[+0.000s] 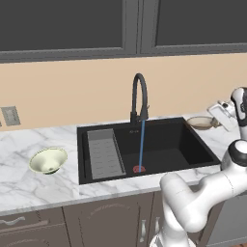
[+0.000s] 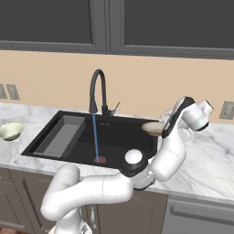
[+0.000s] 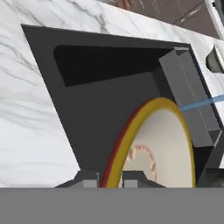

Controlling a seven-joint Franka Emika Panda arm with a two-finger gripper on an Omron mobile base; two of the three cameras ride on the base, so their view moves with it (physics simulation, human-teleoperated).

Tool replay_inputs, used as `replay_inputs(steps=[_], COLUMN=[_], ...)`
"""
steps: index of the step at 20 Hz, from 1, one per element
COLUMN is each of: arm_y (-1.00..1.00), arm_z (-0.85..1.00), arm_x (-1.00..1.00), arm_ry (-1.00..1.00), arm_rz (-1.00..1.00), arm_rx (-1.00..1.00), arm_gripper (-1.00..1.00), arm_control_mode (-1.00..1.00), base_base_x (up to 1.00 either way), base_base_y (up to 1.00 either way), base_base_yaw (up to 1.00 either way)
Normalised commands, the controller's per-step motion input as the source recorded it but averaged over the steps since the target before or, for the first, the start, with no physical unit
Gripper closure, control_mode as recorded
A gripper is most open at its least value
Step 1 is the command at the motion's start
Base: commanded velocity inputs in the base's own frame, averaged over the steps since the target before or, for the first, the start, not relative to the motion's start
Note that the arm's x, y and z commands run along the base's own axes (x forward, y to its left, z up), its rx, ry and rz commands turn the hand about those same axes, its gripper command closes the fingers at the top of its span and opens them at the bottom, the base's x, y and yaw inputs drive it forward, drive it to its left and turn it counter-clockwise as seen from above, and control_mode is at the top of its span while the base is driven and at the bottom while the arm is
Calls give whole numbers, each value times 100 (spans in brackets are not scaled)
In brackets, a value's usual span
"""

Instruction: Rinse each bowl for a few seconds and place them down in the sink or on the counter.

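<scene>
My gripper (image 3: pixel 111 179) is shut on the rim of the shallow beige bowl (image 3: pixel 162 144), which is held roughly level above the right end of the black sink (image 1: pixel 164 144). From the base views the beige bowl (image 1: pixel 200 122) hangs level with the sink's right rim, with the gripper (image 2: pixel 165 128) just to its right. Water runs from the black arched faucet (image 1: pixel 139 96) in a thin blue stream (image 1: pixel 142 144) down to the red drain (image 1: pixel 139 169), left of the held bowl. The pale cream-green bowl (image 1: pixel 48 160) sits tilted on the marble counter (image 1: pixel 29 185), left of the sink.
A grey ribbed rack (image 1: pixel 103 153) fills the sink's left part. Dark upper cabinets (image 1: pixel 67 24) hang above the beige wall. Wall outlets (image 1: pixel 10 116) sit at the far left and another outlet (image 2: pixel 227 109) at the far right. Bare counter (image 2: pixel 205 160) stretches right of the sink.
</scene>
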Motion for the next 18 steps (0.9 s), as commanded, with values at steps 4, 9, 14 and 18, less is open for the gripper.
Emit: replay_inputs(steps=[4,9,14,18], arm_y=[10,-2,-1,0], arm_z=[-1,-15,-26,-28], arm_x=[16,1,0,0], arm_ry=[6,4,0,0], arm_rz=[-32,-37,-43,-49], arm_rx=[-30,-22,-14,-7], arm_gripper=[100,100,100,100], arm_control_mode=[-100,-100,-100,-100], base_base_x=[0,0,0,0], base_base_y=[0,0,0,0], base_base_yaw=[0,0,0,0])
